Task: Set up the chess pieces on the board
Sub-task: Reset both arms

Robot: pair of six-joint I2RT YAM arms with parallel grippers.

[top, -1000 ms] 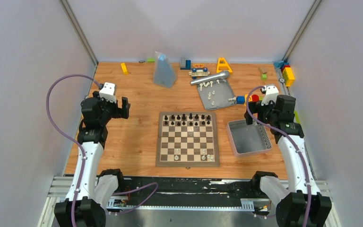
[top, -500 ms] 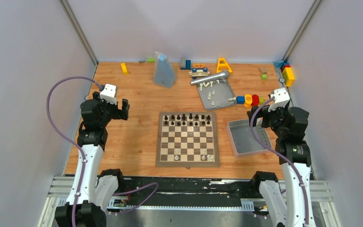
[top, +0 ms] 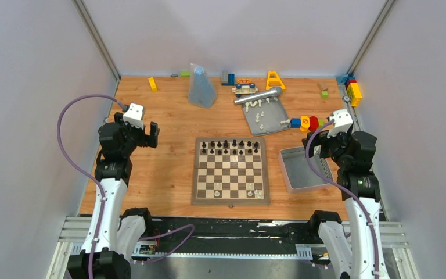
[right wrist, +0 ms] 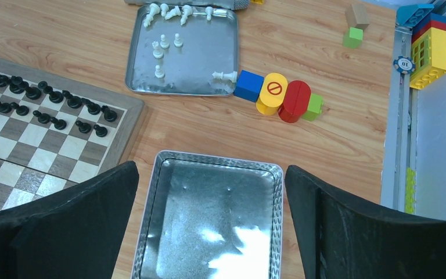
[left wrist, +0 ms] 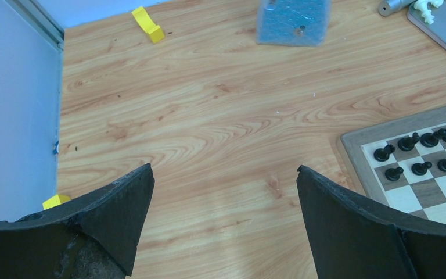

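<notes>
The board (top: pixel 230 201) lies mid-table, with black chess pieces (top: pixel 232 147) in two rows on its far side and three cream ones (top: pixel 250 193) on the near row. More cream pieces (top: pixel 259 116) sit on a flat grey tray (top: pixel 273 119) behind the board, and they show in the right wrist view (right wrist: pixel 165 43). My left gripper (top: pixel 145 133) is open and empty over bare wood left of the board (left wrist: pixel 354 145). My right gripper (top: pixel 316 142) is open and empty above a deep grey tray (right wrist: pixel 209 232).
The deep tray (top: pixel 305 168) holds nothing. A row of toy blocks (top: pixel 306 122) lies behind it. A blue-grey bag (top: pixel 201 86), a silver cylinder (top: pixel 258 95), a yellow frame (top: pixel 274 79) and coloured bricks (top: pixel 353 90) line the far edge.
My right gripper has risen and turned a little, with barely any shift across the table. The left arm has barely moved.
</notes>
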